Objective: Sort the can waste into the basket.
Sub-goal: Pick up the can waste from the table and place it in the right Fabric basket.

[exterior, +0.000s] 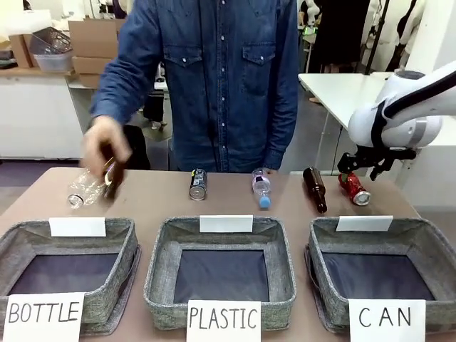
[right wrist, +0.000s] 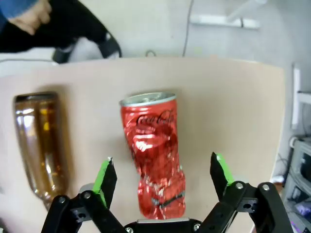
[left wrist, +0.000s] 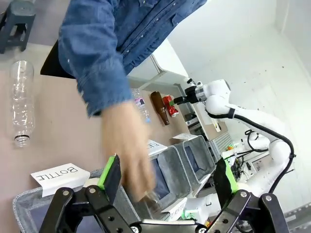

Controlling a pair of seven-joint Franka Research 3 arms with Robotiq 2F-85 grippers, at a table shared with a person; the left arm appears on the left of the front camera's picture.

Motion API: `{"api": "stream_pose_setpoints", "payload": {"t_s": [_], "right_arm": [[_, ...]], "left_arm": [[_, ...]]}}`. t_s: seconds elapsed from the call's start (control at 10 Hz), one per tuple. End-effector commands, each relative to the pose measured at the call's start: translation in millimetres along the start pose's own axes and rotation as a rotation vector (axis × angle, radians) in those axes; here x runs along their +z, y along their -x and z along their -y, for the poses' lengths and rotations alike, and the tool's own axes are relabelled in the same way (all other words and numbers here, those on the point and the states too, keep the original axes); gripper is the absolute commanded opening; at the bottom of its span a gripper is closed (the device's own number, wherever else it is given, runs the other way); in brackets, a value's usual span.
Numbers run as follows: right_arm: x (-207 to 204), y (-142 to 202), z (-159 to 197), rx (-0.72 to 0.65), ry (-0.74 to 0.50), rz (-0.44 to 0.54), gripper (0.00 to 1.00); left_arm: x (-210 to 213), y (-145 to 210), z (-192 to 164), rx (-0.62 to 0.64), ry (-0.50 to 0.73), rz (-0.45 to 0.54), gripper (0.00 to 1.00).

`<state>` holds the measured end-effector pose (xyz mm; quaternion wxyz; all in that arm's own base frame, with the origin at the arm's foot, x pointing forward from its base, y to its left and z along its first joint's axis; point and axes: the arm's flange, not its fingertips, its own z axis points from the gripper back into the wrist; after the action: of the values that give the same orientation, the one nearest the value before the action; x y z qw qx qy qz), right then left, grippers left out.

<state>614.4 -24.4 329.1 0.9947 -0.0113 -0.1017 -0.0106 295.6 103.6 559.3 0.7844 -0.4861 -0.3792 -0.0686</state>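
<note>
While the right gripper (right wrist: 163,162) hangs over the far right end of the worktop (exterior: 149,203), its green-padded fingers (right wrist: 108,174) stand wide apart and hold nothing. The crushed red can (right wrist: 153,145) lies on its side between them. Its long axis runs straight away from the wrist, square to the line joining the fingertips, so closing would likely pinch it across its dented width. Whether the pads have come low enough to flank the can I cannot tell. From the front, the gripper sits just above it.

A brown glass bottle (right wrist: 41,141) lies parallel just beside the can, with a strip of bare worktop between them for one finger. On the other side there is open surface up to the worktop's edge. The basket (exterior: 420,235) signed "CAN" stands on the robot's side of the can and nearly in line with it, so the carry looks short and unobstructed.

The dark can (exterior: 198,184) lies well apart, mid-row on the far side, likely closer to the left arm. The left gripper (left wrist: 167,165) also has its fingers spread and empty, above the bin signed "BOTTLE". The person's hand (exterior: 105,146), blurred, is at the far left of the row.
</note>
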Motion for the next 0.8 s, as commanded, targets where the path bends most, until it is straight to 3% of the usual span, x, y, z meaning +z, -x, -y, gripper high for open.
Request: {"api": "stream_pose_setpoints", "payload": {"t_s": [0.0,0.5,0.6,0.7], "right_arm": [[-11,-13,-7,-0.024,0.029,-0.029,1.0],[-19,-15,-14,-0.006,0.057,-0.059,1.0],[-19,-14,-14,0.0,0.06,-0.064,0.4],[-19,-14,-14,0.003,0.062,-0.064,0.4]], "left_arm": [[-1,-2,0,-0.024,0.022,0.016,1.0],[-1,-2,0,-0.024,0.022,0.016,1.0],[-1,-2,0,-0.024,0.022,0.016,1.0],[-1,-2,0,-0.024,0.022,0.016,1.0]]}}
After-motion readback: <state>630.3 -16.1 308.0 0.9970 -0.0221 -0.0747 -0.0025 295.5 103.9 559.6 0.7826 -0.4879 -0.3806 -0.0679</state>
